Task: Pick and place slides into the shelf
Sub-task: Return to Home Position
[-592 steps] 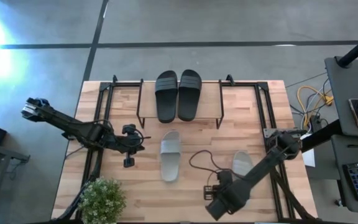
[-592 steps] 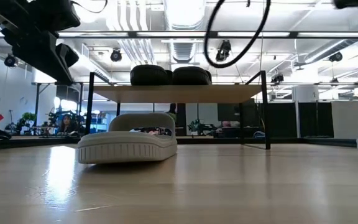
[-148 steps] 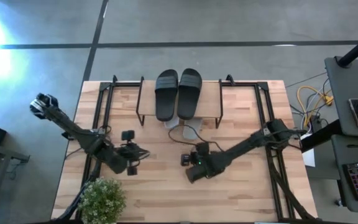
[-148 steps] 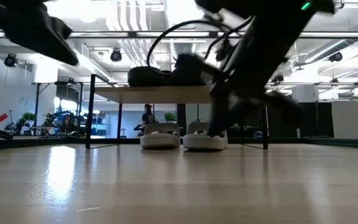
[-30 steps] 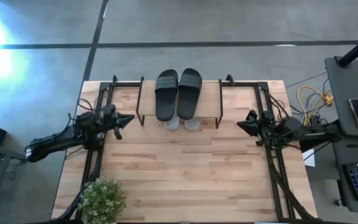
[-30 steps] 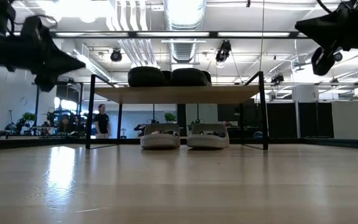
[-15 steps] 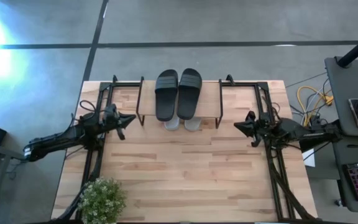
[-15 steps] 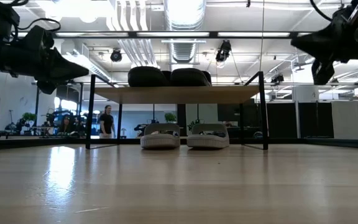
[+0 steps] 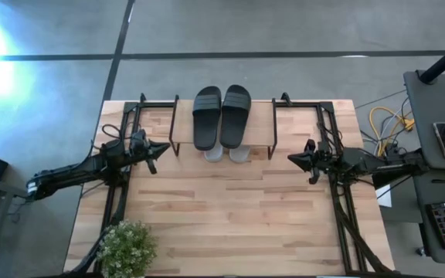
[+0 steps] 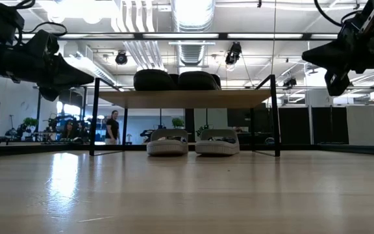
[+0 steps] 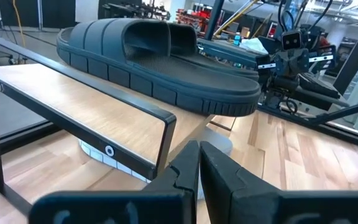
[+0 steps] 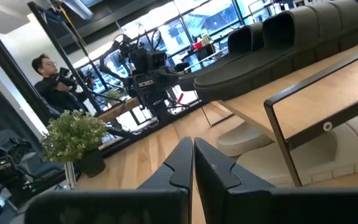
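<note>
The left pincer (image 9: 161, 147) and right pincer (image 9: 292, 160) have drawn back from the middle of the counter (image 9: 222, 224) to its sides. Each is closed on nothing, one on either side of the shelf (image 9: 261, 127). The black slides (image 9: 207, 117) lie on top and the pale slides (image 10: 167, 146) underneath, so the job looks finished.

"What colours are you getting off the shelf (image 9: 263, 127)?"

"I see a pale wood plank on thin black wire legs. The two slides on top (image 9: 207, 120) are black, ribbed along the sole edge. The two slides underneath (image 10: 167, 146) are pale grey-green, ridged the same way."

"And the rest?"

"My table (image 9: 222, 224) is light wood in banded strips with a black frame. The plant (image 9: 127, 249) is green. My left gripper (image 11: 197, 148) and right gripper (image 12: 193, 144) are black."
</note>
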`<state>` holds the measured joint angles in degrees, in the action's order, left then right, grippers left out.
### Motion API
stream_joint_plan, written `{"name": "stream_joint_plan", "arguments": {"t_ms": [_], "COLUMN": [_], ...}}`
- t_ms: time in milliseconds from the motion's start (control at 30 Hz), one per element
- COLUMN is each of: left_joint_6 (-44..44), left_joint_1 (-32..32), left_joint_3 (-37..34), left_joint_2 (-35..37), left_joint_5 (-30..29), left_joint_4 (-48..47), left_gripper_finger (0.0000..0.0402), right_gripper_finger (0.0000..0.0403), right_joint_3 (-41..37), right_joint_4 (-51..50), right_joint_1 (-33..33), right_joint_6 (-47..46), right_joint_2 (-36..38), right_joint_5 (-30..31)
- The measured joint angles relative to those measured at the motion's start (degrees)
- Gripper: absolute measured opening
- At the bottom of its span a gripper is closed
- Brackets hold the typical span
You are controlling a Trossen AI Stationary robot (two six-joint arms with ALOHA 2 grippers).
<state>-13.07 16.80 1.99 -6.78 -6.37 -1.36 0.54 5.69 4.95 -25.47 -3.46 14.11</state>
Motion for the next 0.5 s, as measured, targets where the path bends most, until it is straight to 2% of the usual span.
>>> {"name": "stream_joint_plan", "arguments": {"t_ms": [500], "left_joint_6": [0.0], "left_joint_1": [0.0], "left_joint_3": [0.0], "left_joint_2": [0.1], "left_joint_5": [0.1], "left_joint_4": [0.8], "left_gripper_finger": [0.0], "right_gripper_finger": [0.0009], "right_joint_3": [0.0], "right_joint_4": [0.1], "right_joint_1": [0.0], "right_joint_6": [0.0], "right_joint_2": [0.0], "right_joint_5": [0.0]}}
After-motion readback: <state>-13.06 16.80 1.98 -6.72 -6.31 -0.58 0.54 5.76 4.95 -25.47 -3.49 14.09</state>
